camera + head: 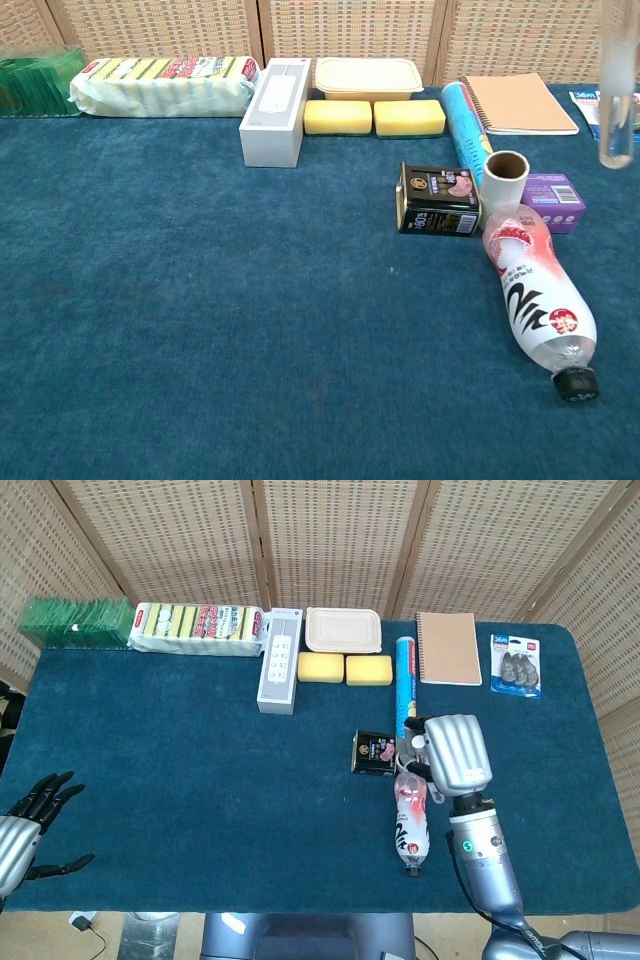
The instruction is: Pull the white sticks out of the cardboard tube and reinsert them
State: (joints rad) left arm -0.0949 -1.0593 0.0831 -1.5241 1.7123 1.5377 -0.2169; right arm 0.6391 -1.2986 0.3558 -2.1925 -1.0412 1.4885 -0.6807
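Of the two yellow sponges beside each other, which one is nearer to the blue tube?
The right yellow sponge; the blue tube lies just beside it, while the left yellow sponge sits next to the white box.

No text legible; bottle, black box labels too small.

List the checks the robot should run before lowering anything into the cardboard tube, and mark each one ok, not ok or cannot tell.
1. Cardboard tube upright, mouth facing up: ok.
2. White stick held off the table, hanging upright under the right hand: ok.
3. Stick lined up over the tube's mouth: not ok; in the chest view it hangs well to the tube's right.
4. Free room round the tube: not ok; the bottle, black box and purple box crowd it.
5. Left hand out of the way: ok, open at the table's left edge.
6. Other sticks inside the tube: cannot tell.
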